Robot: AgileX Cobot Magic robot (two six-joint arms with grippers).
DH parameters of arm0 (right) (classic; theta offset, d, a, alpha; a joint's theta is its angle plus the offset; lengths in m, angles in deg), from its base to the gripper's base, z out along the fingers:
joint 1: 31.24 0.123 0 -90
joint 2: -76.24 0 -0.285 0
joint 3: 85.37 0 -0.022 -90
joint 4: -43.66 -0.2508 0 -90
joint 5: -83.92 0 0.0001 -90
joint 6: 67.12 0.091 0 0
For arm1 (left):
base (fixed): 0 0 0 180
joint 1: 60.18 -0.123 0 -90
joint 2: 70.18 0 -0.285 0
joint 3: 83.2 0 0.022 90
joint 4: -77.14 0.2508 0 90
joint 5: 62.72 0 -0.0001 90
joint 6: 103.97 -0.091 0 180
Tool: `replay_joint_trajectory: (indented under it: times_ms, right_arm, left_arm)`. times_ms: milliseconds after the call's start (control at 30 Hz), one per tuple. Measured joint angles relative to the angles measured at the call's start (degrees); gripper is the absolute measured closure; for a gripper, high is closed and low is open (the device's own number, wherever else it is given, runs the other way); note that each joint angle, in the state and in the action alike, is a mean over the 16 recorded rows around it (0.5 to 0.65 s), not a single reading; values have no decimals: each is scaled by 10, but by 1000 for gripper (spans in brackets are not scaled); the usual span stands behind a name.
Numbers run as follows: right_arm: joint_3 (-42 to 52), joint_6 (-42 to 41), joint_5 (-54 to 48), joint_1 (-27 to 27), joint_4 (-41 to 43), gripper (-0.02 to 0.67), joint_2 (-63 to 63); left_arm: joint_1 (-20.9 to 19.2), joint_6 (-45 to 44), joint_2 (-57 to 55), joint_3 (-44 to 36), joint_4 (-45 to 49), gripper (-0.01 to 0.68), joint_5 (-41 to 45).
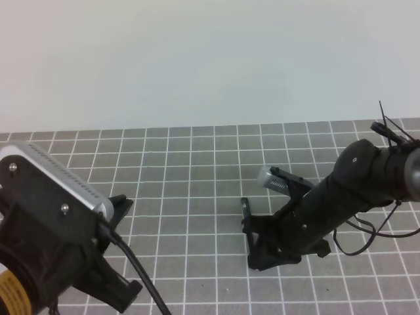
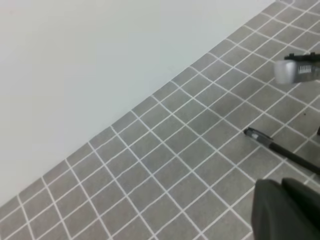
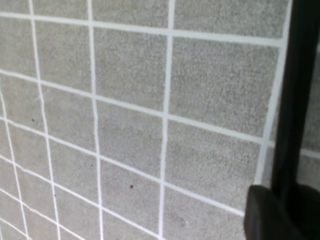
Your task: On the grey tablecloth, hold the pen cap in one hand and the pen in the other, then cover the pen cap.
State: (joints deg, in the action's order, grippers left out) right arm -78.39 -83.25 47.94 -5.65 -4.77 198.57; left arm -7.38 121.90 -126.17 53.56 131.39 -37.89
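Pen cap, tiny and black: none seen. Left claw (image 1: pixel 121 207) is clenched; can't tell if the cap is inside. One long thin black stick pen (image 2: pixel 280 149), silvery tip pointing left, sits over the grey white-gridded tablecloth (image 1: pixel 197 170) at the right claw (image 1: pixel 249 226); grasp unclear. Likely light, stiff, slick and prone to rolling: pinch mid-barrel, tip end free. Two claws.

Counter is covered by the grey tablecloth (image 1: pixel 197 170), flat, white-line grid, running back to a plain pale wall (image 1: pixel 197 59); the pen (image 2: pixel 282 149), thin and black, appears to lie on it in the left wrist view.
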Motion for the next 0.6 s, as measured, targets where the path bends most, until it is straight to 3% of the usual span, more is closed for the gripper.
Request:
replay_joint_trajectory:
  times_ms: [600]
  right_arm:
    - [0,8,-35,0,6,294,0]
  left_arm:
    - [0,24,0,0,20,673,-3]
